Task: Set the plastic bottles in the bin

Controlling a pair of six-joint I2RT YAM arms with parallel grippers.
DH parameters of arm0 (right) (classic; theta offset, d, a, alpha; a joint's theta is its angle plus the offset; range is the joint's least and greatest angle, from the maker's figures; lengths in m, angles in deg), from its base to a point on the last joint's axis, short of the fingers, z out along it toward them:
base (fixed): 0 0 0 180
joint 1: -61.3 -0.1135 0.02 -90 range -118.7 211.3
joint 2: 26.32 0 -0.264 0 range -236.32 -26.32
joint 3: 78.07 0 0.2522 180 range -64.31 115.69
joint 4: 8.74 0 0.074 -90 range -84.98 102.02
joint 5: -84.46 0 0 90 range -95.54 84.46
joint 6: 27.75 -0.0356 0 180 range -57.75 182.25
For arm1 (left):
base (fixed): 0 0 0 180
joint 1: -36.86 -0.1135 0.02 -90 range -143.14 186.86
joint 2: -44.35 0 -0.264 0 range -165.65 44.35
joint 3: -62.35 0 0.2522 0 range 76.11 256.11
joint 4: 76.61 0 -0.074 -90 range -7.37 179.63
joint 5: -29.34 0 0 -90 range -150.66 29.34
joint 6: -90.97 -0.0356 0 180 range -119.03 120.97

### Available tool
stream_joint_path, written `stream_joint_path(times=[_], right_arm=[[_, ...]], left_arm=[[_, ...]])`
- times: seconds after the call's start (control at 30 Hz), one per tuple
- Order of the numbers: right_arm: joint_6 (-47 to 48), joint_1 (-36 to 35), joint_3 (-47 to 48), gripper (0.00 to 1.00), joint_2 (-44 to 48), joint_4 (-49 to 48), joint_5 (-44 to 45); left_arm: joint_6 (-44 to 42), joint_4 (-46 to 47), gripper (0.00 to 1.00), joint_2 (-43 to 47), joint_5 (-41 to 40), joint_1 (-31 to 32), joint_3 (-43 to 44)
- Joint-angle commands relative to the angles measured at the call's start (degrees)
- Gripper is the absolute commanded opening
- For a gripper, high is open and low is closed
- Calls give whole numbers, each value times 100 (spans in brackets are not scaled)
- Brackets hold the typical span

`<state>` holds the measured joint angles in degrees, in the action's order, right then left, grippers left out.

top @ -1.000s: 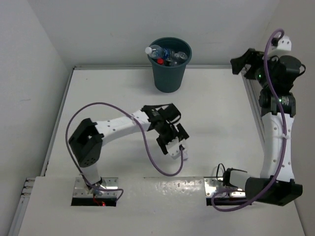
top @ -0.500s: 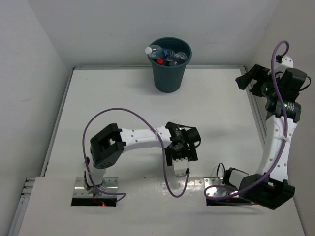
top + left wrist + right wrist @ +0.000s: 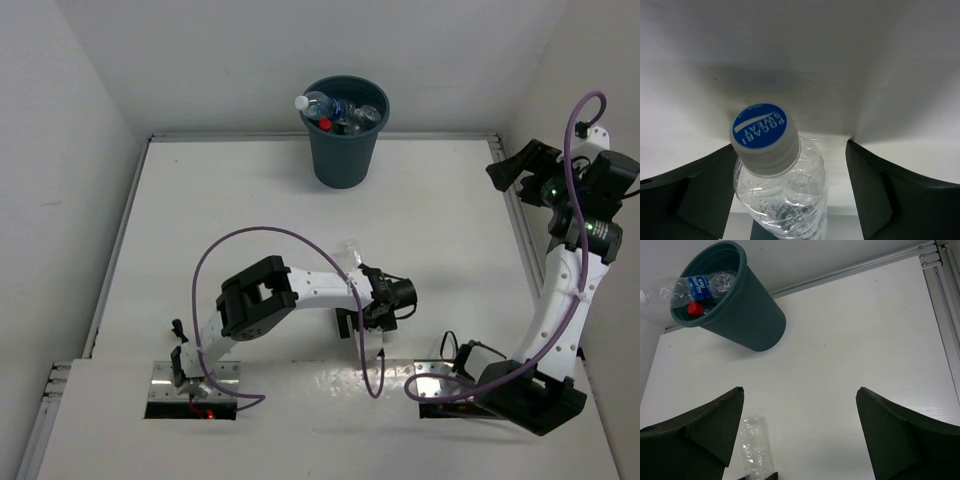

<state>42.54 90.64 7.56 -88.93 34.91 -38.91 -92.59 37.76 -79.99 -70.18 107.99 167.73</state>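
A clear plastic bottle [image 3: 780, 195] with a blue "Pocari Sweat" cap sits between my left gripper's [image 3: 791, 145] dark fingers, cap toward the wrist camera. Its left side touches the left finger, and a narrow gap shows on the right. In the top view the left gripper [image 3: 372, 305] is low near the front edge. The bottle's clear end [image 3: 350, 247] pokes out beside the forearm, and it also shows in the right wrist view [image 3: 752, 445]. The teal bin [image 3: 345, 150] stands at the back wall holding several bottles [image 3: 340, 108], one red-capped [image 3: 694, 308]. My right gripper [image 3: 800, 389] is open, empty and raised at the right edge [image 3: 515, 165].
An aluminium rail [image 3: 515, 230] runs along the table's right side and also shows in the right wrist view [image 3: 945, 315]. A metal plate [image 3: 330, 385] spans the front edge between the arm bases. A purple cable [image 3: 250, 235] loops over the left arm. Walls close in on three sides.
My left arm has moved down toward the table and its wrist has turned, so the clear bottle now shows beside it. My right arm has swung a little further right and lower.
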Motion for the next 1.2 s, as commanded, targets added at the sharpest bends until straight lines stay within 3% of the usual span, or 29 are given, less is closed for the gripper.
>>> stream_joint_path(times=[0.0, 0.17, 0.2, 0.3, 0.43, 0.63, 0.77, 0.83, 0.93, 0.97, 1.0, 1.03, 1.1, 1.17], right_arm=[[10, 98, -42, 91, 135, -106, -267], [-77, 133, -112, 89, 117, -185, -328], [-95, 142, -156, 89, 117, -194, -337], [-148, 133, -244, 88, 152, -291, -373], [-95, 151, -253, 88, 109, -335, -364], [-393, 326, -235, 86, -93, -492, -416], [-675, 388, -367, 86, -234, -677, -487], [-832, 397, -402, 86, -296, -739, -496], [-1009, 397, -481, 85, -418, -809, -610], [-1044, 379, -482, 84, -436, -818, -636], [-1062, 362, -499, 84, -480, -853, -654], [-1088, 362, -499, 84, -489, -853, -662], [-1079, 344, -473, 84, -533, -862, -671], [-1053, 344, -447, 82, -568, -783, -671]], left_arm=[[83, -33, 88, -100, -261, 111, 68], [83, 414, 71, 137, -314, 111, -153], [31, 415, 60, 137, -314, 111, -153], [31, 582, 45, 427, -227, 111, -31], [355, 582, 39, 953, 502, -196, 444], [1268, 582, 35, 2113, 2540, -959, 1015], [2671, 1021, 32, 2738, 3936, -2108, 1332], [3306, 1704, 32, 2880, 4255, -2532, 1464], [5201, 3451, 30, 2837, 4993, -3499, 1692], [6573, 4048, 30, 2749, 5178, -3988, 1771], [7362, 4715, 29, 2626, 5493, -4219, 1851], [8118, 5966, 29, 2468, 5565, -4404, 1973], [9855, 6775, 30, 1740, 5636, -4766, 2744], [10688, 7480, 33, 1142, 5636, -4837, 3830]])
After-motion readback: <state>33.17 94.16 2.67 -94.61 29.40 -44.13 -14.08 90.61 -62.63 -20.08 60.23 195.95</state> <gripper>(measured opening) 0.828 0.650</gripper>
